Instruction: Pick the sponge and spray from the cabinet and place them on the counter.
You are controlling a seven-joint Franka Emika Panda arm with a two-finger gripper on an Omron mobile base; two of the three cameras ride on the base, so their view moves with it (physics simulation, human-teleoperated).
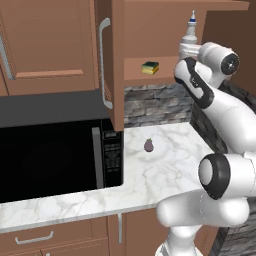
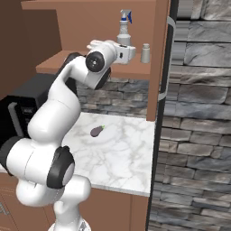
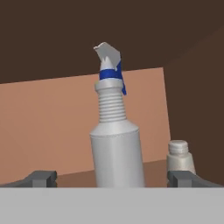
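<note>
Nothing has reached the counter yet; both items remain for you to move. The spray stands upright on the cabinet shelf, and your gripper is level with its body, fingers spread wide to either side and gripping nothing. The sponge lies on the same shelf, left of the spray and well apart from it. A small white shaker stands just right of the spray. Below the shelf, a purple egg-shaped object lies on the counter.
</note>
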